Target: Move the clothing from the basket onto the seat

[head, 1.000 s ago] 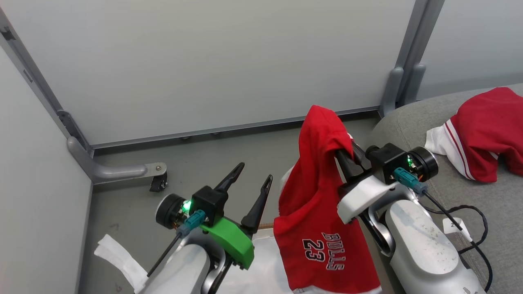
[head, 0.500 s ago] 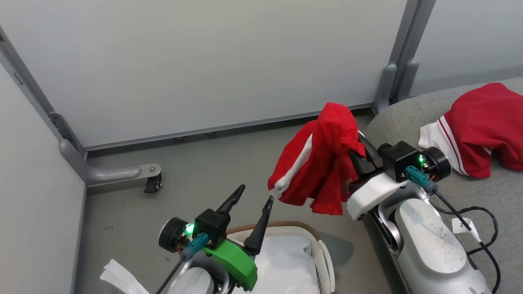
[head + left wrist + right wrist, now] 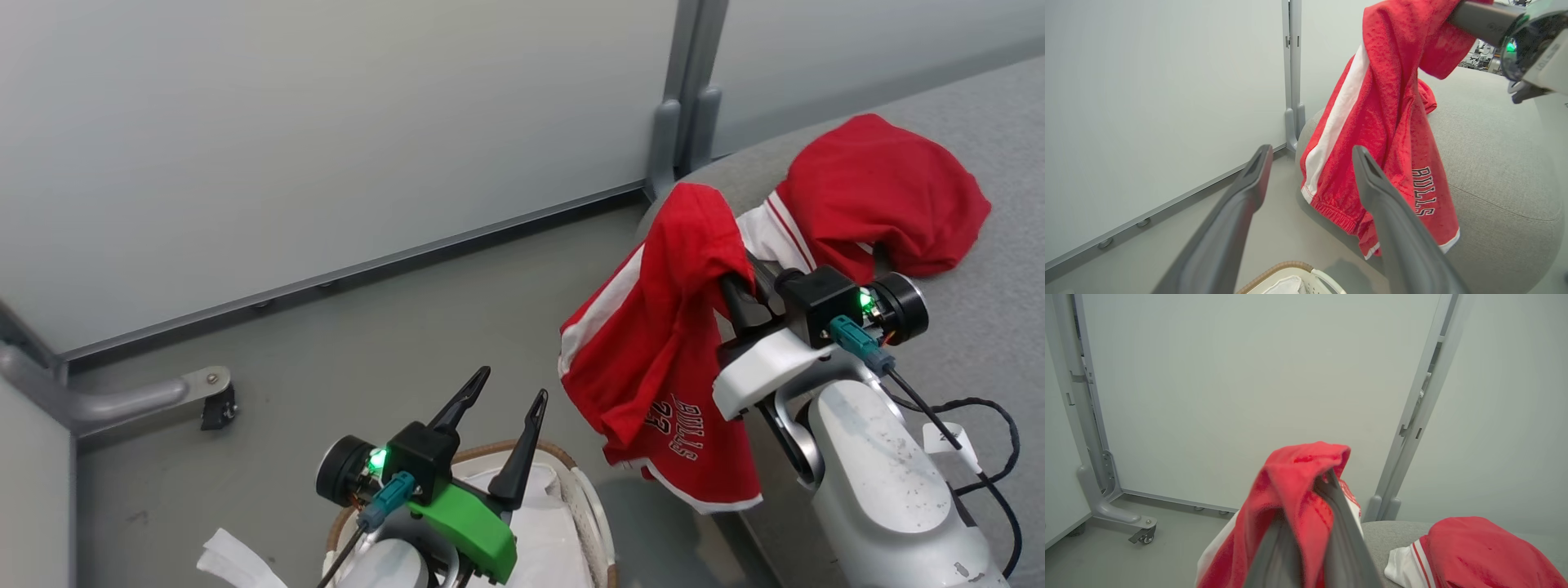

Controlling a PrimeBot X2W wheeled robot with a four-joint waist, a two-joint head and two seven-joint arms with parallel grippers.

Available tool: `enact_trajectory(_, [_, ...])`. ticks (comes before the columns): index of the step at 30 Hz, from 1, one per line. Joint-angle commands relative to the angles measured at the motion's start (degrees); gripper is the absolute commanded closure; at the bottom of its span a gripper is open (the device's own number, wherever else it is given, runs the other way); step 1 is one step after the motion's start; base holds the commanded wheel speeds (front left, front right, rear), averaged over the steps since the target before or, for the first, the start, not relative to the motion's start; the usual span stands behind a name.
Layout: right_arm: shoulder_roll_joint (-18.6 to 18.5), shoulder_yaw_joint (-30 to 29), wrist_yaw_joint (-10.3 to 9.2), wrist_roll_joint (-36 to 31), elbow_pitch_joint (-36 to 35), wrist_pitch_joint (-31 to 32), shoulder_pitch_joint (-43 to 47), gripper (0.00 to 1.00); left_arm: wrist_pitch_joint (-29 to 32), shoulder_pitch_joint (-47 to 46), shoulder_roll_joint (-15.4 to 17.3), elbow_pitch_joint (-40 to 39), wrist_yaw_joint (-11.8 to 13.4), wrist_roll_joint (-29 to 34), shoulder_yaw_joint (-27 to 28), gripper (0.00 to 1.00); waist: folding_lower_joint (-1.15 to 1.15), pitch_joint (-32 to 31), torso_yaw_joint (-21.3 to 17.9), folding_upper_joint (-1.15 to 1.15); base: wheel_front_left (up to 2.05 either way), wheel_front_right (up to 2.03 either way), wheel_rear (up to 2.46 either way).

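My right gripper is shut on red clothing, shorts with a white side stripe and white-edged black lettering, which hang in the air beside the edge of the grey seat. The same shorts drape over my right fingers. A second red garment with white striped trim lies on the seat. My left gripper stands open and empty above the white basket with its brown rim and white liner.
Pale partition panels on grey posts with a castor foot wall in the grey floor behind. A black cable trails over the seat by my right arm. White cloth lies at the lower left.
The camera has swung right, sliding the seat and partition leftward in the picture. My right gripper carried the hanging shorts across toward the seat's edge. The left gripper stays open above the basket.
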Motion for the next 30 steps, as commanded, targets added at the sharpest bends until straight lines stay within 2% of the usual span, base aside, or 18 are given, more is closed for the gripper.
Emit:
enact_trajectory(1, [-0.5,-0.3,-0.08,-0.3,-0.2,-0.3,0.0,1.0,0.0,0.4,0.0,-0.5,0.1,0.4,0.0,0.0,0.0,1.5,-5.6,0.0,0.0,0.0,0.0])
enact_trajectory(7, [-1.6,-0.9,-0.08,-0.7,0.2,-0.3,-1.6,1.0,0.0,-1.2,0.1,-1.4,0.1,-0.2,-1.0,0.0,0.0,3.6,-9.5,0.0,0.0,0.0,0.0])
enact_trajectory(12, [-3.0,-1.3,-0.08,-0.5,1.6,-0.3,-4.0,1.0,0.0,-2.2,0.1,-1.5,0.1,0.5,-1.8,0.0,0.0,5.7,-9.9,0.0,0.0,0.0,0.0])
enact_trajectory(20, [-9.0,-3.5,-0.08,0.0,4.1,-0.3,-14.8,1.0,0.0,-4.6,0.1,-1.5,0.1,1.9,-3.1,0.0,0.0,10.8,-7.0,0.0,0.0,0.0,0.0])
enact_trajectory(30, [-19.5,-7.4,-0.08,-0.8,11.5,-0.2,-38.7,1.0,0.0,-8.2,0.7,-2.6,0.1,4.3,-4.8,0.0,0.0,19.0,-1.9,0.0,0.0,0.0,0.0])
